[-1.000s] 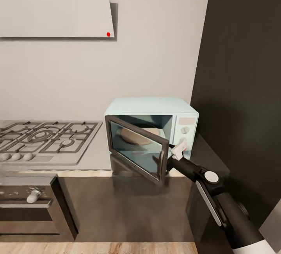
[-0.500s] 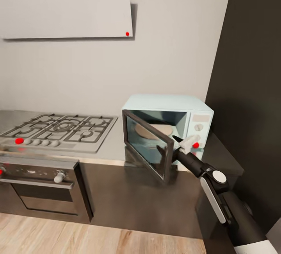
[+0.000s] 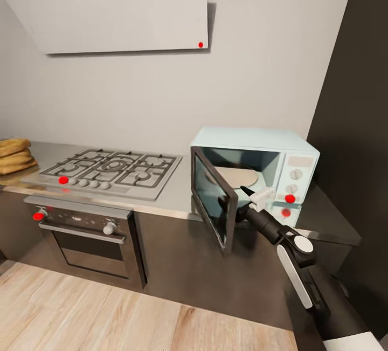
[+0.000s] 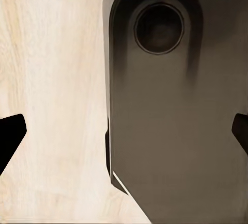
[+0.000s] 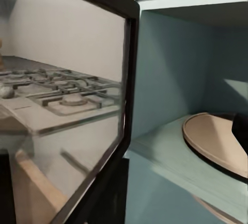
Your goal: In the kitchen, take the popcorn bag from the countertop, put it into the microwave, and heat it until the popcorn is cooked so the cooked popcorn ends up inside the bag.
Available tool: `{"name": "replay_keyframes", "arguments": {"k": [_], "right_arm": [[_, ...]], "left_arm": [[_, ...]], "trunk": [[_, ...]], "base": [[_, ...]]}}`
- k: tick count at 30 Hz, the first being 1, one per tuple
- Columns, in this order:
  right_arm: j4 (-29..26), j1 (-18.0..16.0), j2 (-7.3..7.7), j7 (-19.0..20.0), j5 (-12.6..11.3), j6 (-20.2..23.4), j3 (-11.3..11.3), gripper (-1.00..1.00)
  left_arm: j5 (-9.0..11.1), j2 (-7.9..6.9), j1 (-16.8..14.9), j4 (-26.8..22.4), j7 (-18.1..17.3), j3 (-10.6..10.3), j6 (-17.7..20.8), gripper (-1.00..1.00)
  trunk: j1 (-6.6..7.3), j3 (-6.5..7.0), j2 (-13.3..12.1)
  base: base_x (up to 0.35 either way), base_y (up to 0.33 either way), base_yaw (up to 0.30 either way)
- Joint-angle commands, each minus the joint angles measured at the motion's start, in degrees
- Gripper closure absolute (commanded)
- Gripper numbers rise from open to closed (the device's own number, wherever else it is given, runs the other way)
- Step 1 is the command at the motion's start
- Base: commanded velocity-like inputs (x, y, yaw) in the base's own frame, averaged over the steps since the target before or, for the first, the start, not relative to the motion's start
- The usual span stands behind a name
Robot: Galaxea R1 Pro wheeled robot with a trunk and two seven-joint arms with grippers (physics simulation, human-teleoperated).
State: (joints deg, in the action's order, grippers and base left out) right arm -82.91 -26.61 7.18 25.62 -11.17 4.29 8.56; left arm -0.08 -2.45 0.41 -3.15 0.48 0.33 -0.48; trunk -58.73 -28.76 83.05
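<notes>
A: What relation is the coming move judged to turn on?

B: The microwave [image 3: 253,170] stands on the desk [image 3: 178,194] with its door [image 3: 214,200] swung out toward the robot, hinged on the side nearer the gas hob [image 3: 116,170]. The right gripper [image 3: 257,199] is seen just beside the door's free edge, in front of the open cavity, so the right arm is by far the nearer one to the opening.

A: And the popcorn bag?

B: A mustard-yellow, sack-like thing is partly seen at the far end of the desk beyond the hob, but what it is cannot be told. Inside the cavity a round turntable plate [image 5: 219,144] is seen, with nothing resting on it.

A: How are the fingers held?

B: For the right gripper it cannot be told; one dark tip [image 5: 241,126] is caught at the edge of the right wrist view, and nothing is shown held. The left fingers [image 4: 10,137] are spread apart, empty, pointed down at the wooden floor [image 4: 51,79] beside a dark part of the robot's body [image 4: 175,121].

A: So the bag is to be looked for first?

B: That is judged likely, away from the microwave, on the hob side.
</notes>
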Motion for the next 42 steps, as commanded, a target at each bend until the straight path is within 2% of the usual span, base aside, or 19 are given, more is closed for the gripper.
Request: {"name": "replay_keyframes", "arguments": {"k": [1, 4, 13, 15, 19, 21, 42], "right_arm": [[-0.06, -0.03, 0.03, -0.30, -0.61, 0.46, 0.05, -1.00], [-0.06, -0.03, 0.03, -1.45, -0.61, 0.46, 0.05, -1.00], [-0.06, -0.03, 0.03, -1.76, -0.61, 0.46, 0.05, -1.00], [-0.06, -0.03, 0.03, -3.41, -0.61, 0.46, 0.05, -1.00], [-0.06, -0.03, 0.03, -10.86, -0.61, 0.41, 0.05, -1.00], [-0.06, -0.03, 0.03, -12.27, -0.61, 0.39, 0.05, -1.00], [-0.06, -0.03, 0.03, -12.82, -0.70, 0.53, 0.08, -1.00]], "left_arm": [[-0.01, 0.00, 0.03, -0.08, 0.05, 0.00, -0.05, -1.00], [-0.01, -0.01, 0.03, -0.06, 0.05, 0.02, -0.05, -1.00], [-0.01, 0.00, 0.03, -0.10, 0.05, 0.02, -0.05, -1.00], [-0.01, -0.01, 0.03, -0.08, 0.05, 0.02, -0.05, -1.00], [-0.01, 0.01, 0.03, -0.09, 0.05, 0.02, -0.05, -1.00], [-0.01, 0.03, 0.03, -0.09, 0.05, 0.02, -0.05, -1.00], [-0.01, -0.01, 0.03, -0.08, 0.05, 0.02, -0.06, -1.00]], "trunk": [[0.00, -0.10, 0.03], [0.00, -0.26, 0.03], [0.00, -0.73, 0.03], [0.00, -0.84, 0.03], [0.00, -1.05, 0.03], [0.00, -1.16, 0.03], [0.00, -1.61, 0.03]], "base": [[0.000, 0.000, 0.221], [-0.107, 0.030, 0.221], [-0.046, 0.020, 0.221], [-0.001, 0.000, 0.221], [0.000, 0.000, 0.221], [0.000, 0.000, 0.221], [0.000, 0.000, 0.150]]}}
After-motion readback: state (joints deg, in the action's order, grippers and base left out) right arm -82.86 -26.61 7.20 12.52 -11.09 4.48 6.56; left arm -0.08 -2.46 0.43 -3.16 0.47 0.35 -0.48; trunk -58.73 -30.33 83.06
